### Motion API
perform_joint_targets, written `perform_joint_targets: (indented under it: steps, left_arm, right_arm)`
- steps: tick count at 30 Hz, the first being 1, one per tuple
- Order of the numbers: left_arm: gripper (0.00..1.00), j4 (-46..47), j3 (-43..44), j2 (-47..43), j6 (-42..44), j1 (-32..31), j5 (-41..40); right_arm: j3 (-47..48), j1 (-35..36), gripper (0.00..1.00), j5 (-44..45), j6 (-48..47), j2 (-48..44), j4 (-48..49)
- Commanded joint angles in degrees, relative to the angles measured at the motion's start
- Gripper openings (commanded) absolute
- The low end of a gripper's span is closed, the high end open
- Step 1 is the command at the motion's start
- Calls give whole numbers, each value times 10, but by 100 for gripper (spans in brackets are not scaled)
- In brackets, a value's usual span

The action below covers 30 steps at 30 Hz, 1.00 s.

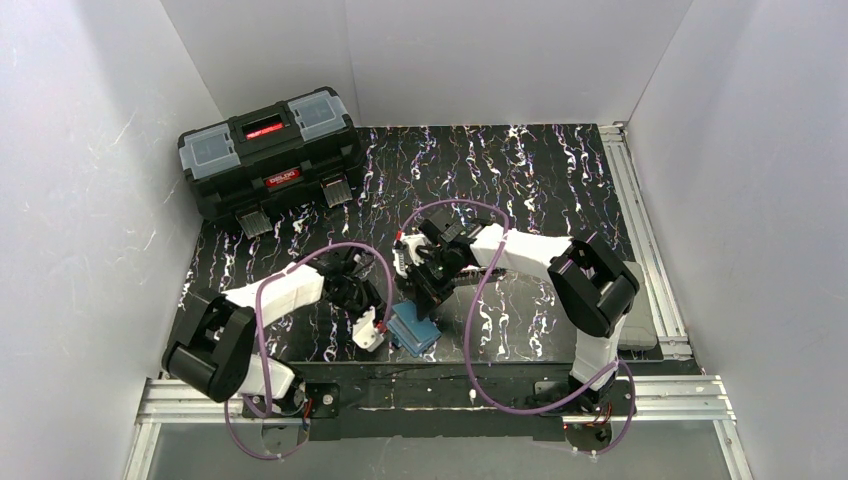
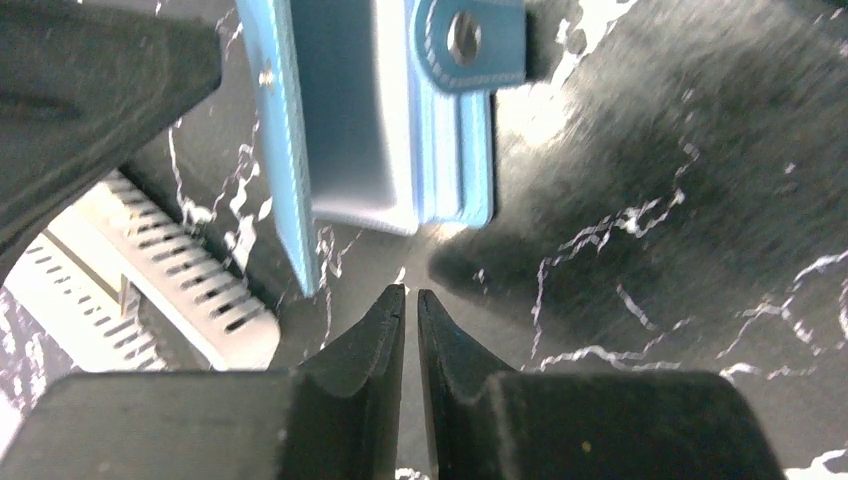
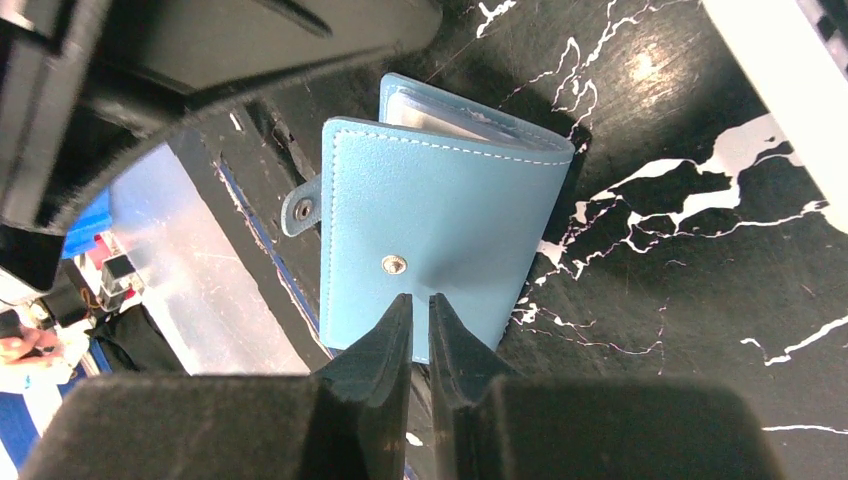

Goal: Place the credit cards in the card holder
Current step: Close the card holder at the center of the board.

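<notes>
Card holder (image 1: 413, 330) lies on black marbled surface (image 1: 520, 180), at near edge, btwn the two arms. Teal, folded over but not snapped: tab (image 3: 302, 210) sticks out free to one side, stud (image 3: 394, 264) on cover is bare. Clear inner sleeves (image 3: 450, 105) peek out past far edge of cover in right wrist view; can't tell if any credit cards sit inside.

Left gripper (image 2: 411, 310): jaws together, only a hairline slit, nothing btwn them. It sits low over bare surface just beside holder, apart from it; holder's open edge and tab are just ahead of the tips in left wrist view. White slotted piece (image 2: 150, 260) at left of that view, can't ID.

Right gripper (image 3: 420, 310): jaws a thin slit apart, tips over holder's cover just short of the stud. Can't tell if they pinch the cover edge or only hover over it.

Top view: both grippers crowd the holder, left one w/ white tips on its left, right one above it. Black toolbox (image 1: 270, 150) at far left corner, lid closed, well apart.
</notes>
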Motion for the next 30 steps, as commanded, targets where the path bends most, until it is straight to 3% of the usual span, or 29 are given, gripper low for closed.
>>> perform_joint_targets:
  steps: [1, 4, 8, 17, 23, 30]
  left_arm:
    - [9, 32, 12, -38, 26, 22, -21]
    - [9, 82, 31, -53, -59, 28, -14]
    - [10, 82, 56, -77, -93, 28, 53]
    - [15, -45, 37, -79, 52, -6, 122]
    - [16, -110, 23, -48, 133, -14, 112]
    - [18, -105, -4, 6, 187, -15, 79]
  right_arm:
    - [-13, 1, 18, -14, -1, -22, 2]
    - [-6, 4, 17, -23, -3, -16, -5]
    - [0, 11, 15, -27, -7, -1, -12]
    - [8, 23, 10, -29, -2, 21, -8]
    - [3, 22, 10, -22, 6, 16, -10]
    - [5, 21, 12, -30, 8, 23, -10]
